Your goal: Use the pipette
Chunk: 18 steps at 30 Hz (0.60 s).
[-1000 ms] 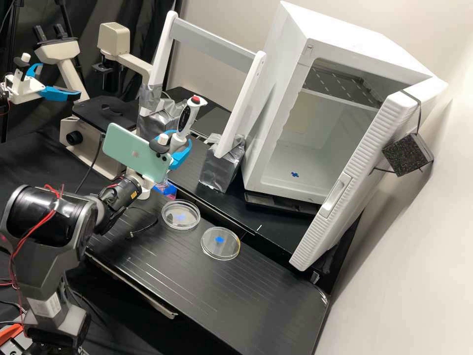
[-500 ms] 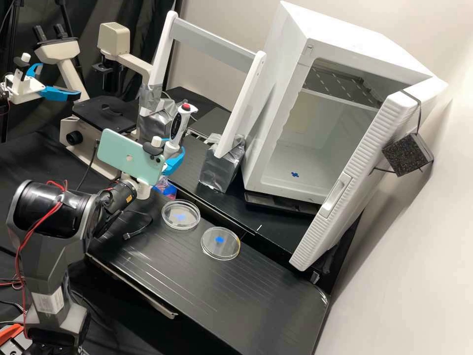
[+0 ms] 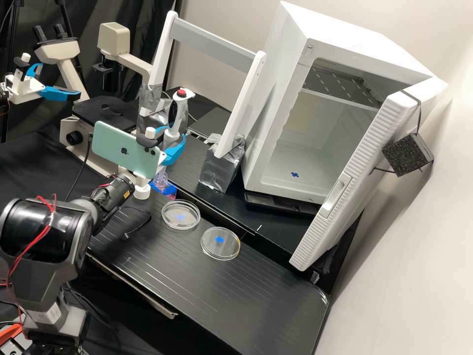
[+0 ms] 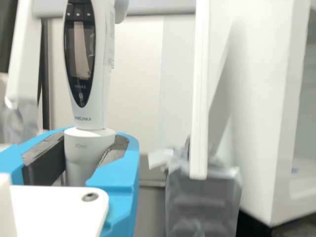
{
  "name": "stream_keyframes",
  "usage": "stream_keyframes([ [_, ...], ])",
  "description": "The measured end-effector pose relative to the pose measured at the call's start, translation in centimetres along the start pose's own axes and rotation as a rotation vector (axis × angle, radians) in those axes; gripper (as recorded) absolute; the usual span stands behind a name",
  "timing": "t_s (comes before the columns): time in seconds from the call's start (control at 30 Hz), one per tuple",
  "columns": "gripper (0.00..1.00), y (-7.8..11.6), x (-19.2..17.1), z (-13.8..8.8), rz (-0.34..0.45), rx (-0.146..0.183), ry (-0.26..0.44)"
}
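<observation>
Holding, in my pincer [image 3: 173, 139]: one white, red-topped pipette [image 3: 180, 109], its blue fingers [image 4: 121, 173] closed about the lower body. Position: raised, more upright than a second ago, and shifted towards the high view's left with the phone [image 3: 118, 153]. Unmoved: two clear dishes [image 3: 170, 223] [image 3: 207, 250], side by side on the desk [image 3: 241, 296].

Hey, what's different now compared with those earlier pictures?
The tool and the pipette moved left and slightly up in the high view's picture. Nothing was newly grasped or let go. Both dishes and the white cabinet stayed put.
</observation>
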Motion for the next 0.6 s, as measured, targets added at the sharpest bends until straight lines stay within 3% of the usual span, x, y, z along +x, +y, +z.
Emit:
stream_keyframes([
  [0.2,0.00,3.5,0.2,-2.5,0.086,0.033,0.069],
  [0.37,0.00,5.8,0.0,-3.7,0.089,0.044,0.104],
  [0.5,0.00,7.1,-0.3,-4.6,0.032,0.017,0.124],
  [0.6,0.00,7.8,-0.7,-4.9,-0.012,-0.038,0.123],
])
